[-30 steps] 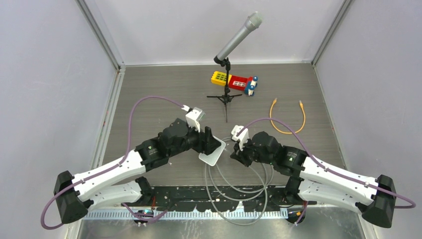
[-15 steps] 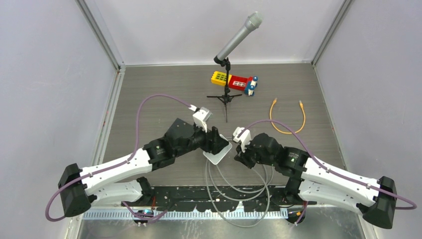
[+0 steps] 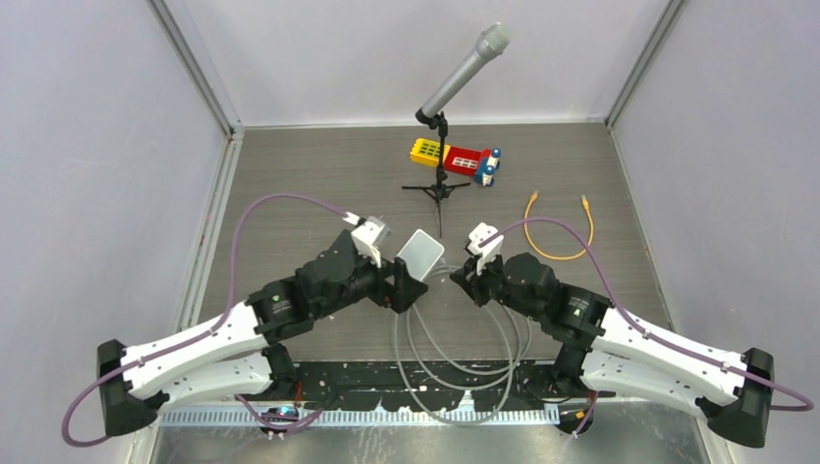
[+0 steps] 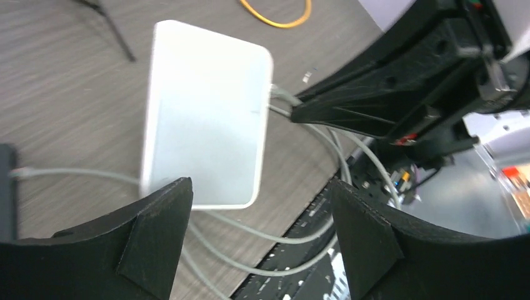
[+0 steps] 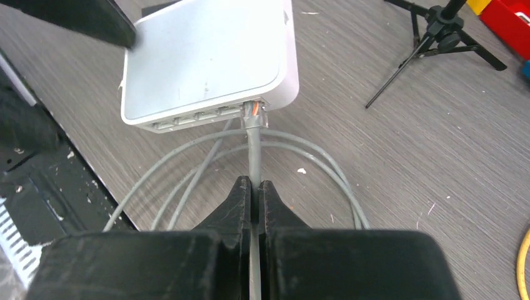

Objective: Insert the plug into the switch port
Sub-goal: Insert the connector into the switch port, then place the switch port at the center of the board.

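Observation:
The white switch (image 3: 422, 253) is up in the air between both arms. In the right wrist view the clear plug (image 5: 253, 112) sits in the rightmost port of the switch (image 5: 206, 62). My right gripper (image 5: 253, 187) is shut on the grey cable (image 5: 252, 150) a short way behind the plug. The left gripper (image 4: 262, 212) is open with nothing between its fingers, and the switch (image 4: 206, 112) lies just beyond its fingertips. From above, the left gripper (image 3: 406, 285) is at the switch's near left and the right gripper (image 3: 466, 280) at its near right.
Loops of grey cable (image 3: 454, 338) trail toward the black rail (image 3: 416, 382) at the near edge. Behind the switch stands a microphone on a tripod (image 3: 440, 184), with toy bricks (image 3: 454, 158) further back. An orange cable (image 3: 559, 227) lies at the right.
The left gripper has opened, let go of the switch and drawn back. The switch has shifted away from the arms. The right gripper followed it, still holding the cable.

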